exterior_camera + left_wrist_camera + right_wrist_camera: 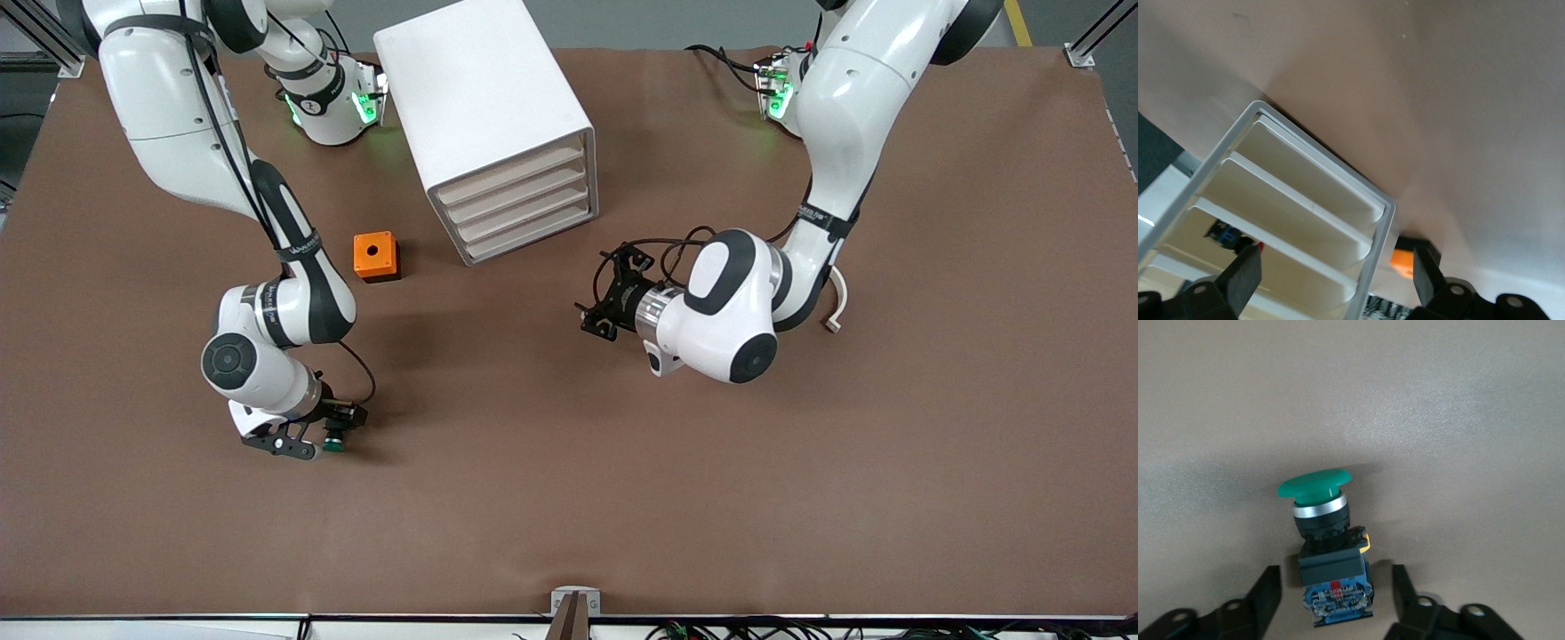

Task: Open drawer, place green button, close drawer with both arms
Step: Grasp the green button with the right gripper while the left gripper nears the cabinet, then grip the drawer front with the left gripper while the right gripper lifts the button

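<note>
The button (1331, 547), with a green cap and a black-and-blue body, lies on its side on the brown table (569, 498), near the front camera at the right arm's end. My right gripper (318, 433) is down at the button (334, 443). In the right wrist view the right gripper (1335, 597) is open, with a finger on either side of the body and a gap at each. The white cabinet (489, 107) stands mid-table with all drawers shut, and the lowest drawer (531, 238) is closed. My left gripper (605, 289) hangs open in front of the cabinet without touching it. The left wrist view shows the left gripper (1335, 277) facing the drawer (1311, 170).
An orange cube with a hole (375, 256) sits beside the cabinet toward the right arm's end, and also shows as the orange cube (1403, 261) in the left wrist view. A small pale curved piece (836, 307) lies by the left arm's elbow.
</note>
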Robot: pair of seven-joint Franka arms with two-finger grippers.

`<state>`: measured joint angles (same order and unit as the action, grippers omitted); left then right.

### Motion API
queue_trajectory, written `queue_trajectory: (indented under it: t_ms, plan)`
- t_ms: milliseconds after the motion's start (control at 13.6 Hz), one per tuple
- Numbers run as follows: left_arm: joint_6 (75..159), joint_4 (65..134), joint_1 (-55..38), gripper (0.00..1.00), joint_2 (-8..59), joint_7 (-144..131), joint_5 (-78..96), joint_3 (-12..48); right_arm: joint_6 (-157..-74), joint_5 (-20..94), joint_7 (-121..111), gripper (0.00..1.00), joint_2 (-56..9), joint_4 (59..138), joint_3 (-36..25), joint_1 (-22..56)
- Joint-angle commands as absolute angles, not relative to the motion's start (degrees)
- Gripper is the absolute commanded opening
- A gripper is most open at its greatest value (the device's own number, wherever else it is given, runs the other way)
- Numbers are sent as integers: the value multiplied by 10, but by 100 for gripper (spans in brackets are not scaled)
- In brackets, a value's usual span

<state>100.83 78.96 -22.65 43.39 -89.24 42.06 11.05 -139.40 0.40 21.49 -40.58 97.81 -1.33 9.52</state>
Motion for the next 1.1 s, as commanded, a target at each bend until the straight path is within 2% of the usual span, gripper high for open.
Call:
queue_trajectory:
  t_ms: [0,73,147,220,293,587,1026]
  plan:
    - [1013,762,-241,100,461,-960,425,106,-1389,2,221,51,-406,977,-16,103]
    - [1014,762,-241,100,468,-979,428,107,-1389,2,221,39,-406,977,-16,104]
    - [1013,760,-241,100,479,-1002,429,112,-1388,2,224,20,-406,977,-16,104]
    - [1012,754,-241,100,489,-1025,435,113,-1388,2,226,7,-406,977,-16,104]
    - [1012,754,-241,100,496,-1044,451,113,-1388,2,224,1,-405,977,-16,104]
    - [1009,725,-248,100,546,-1116,503,114,-1355,2,218,0,-396,967,-16,101]
    - [972,727,-272,99,575,-1192,540,114,-1296,4,223,0,-355,954,-16,101]
